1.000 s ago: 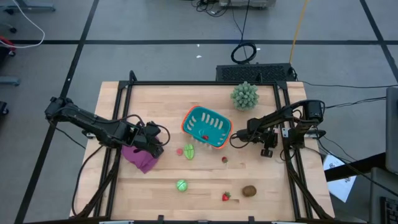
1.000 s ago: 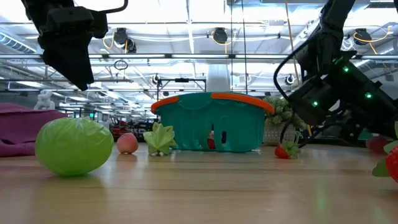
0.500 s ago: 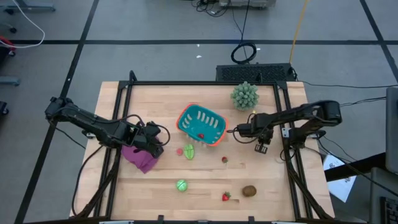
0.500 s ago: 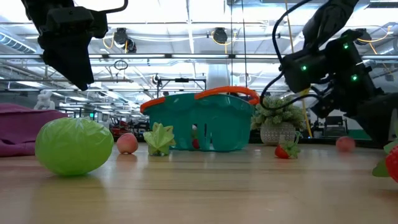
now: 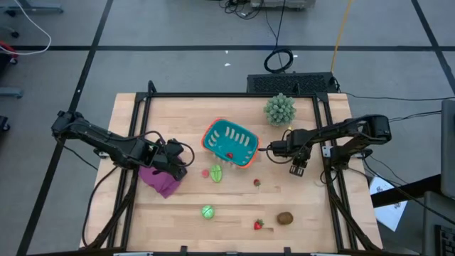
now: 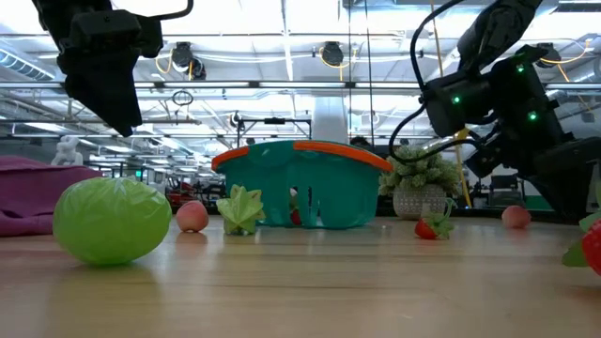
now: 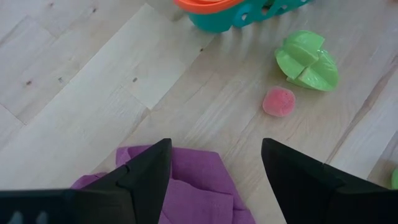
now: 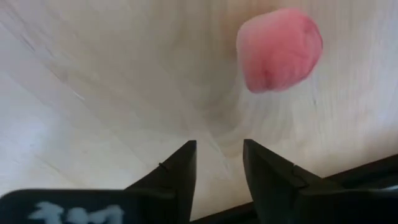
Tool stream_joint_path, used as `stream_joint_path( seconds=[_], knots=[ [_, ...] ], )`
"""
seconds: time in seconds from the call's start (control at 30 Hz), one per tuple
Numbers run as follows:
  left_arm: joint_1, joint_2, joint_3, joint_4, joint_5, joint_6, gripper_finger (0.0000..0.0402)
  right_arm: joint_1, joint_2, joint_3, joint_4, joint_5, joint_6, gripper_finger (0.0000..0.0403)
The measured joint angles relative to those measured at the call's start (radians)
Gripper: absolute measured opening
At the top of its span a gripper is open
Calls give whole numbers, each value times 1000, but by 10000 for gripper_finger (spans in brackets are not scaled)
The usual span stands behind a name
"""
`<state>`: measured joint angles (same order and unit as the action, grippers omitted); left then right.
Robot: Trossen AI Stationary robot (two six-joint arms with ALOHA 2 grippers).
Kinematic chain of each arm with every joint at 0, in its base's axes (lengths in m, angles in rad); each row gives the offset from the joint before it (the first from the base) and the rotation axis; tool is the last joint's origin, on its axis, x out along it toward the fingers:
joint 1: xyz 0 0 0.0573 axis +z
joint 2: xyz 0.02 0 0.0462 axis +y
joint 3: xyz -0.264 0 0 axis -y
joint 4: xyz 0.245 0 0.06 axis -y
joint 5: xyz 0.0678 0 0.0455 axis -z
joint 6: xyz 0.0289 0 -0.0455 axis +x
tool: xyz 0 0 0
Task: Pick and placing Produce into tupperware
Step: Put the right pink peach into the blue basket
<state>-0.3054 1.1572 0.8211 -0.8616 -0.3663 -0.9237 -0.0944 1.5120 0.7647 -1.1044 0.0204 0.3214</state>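
A pale butcher-block wooden table (image 5: 178,121) fills the middle of the high view, set on a grey floor with cables trailing away at the top of the frame. Near the table's centre sits the teal slotted plastic basket with an orange rim (image 5: 229,143), one small red piece already lying inside it. Just below it in that picture lie a green leafy toy vegetable (image 5: 217,173) and a small pink round toy fruit (image 5: 205,172); lower down are a round green toy ball (image 5: 207,211), a red toy strawberry (image 5: 258,225) and a brown oval toy kiwi (image 5: 285,218), with another tiny red berry (image 5: 257,182) between.

The right gripper (image 5: 297,168) hangs to the right of the basket, its fingers slightly parted with nothing between them; its wrist camera shows a pink round toy piece (image 8: 279,50) on the wood just ahead. The left gripper (image 5: 178,167) waits at middle left over a crumpled purple cloth (image 5: 161,180), fingers spread wide and empty.

My guess is the right arm is between pieces, lining up on that pink one. It would need to widen its fingers further, move ahead and sideways to the fruit, drop around it, close and carry it leftward over the orange rim.
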Motion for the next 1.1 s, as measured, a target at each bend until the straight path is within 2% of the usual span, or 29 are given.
stream_joint_path(
  seconds=[0.33,0.57,0.73,1.1],
  knots=[
    [0,0,0,0,0,0,253,0,-25,-1,-2,0,8,156],
    [0,0,0,0,0,0,253,0,-173,-1,-7,1,88,157],
    [0,0,0,0,-1,0,253,-2,-251,-1,68,3,112,157],
    [0,0,0,2,-1,4,253,-67,-170,-2,121,1,48,158]
  ],
)
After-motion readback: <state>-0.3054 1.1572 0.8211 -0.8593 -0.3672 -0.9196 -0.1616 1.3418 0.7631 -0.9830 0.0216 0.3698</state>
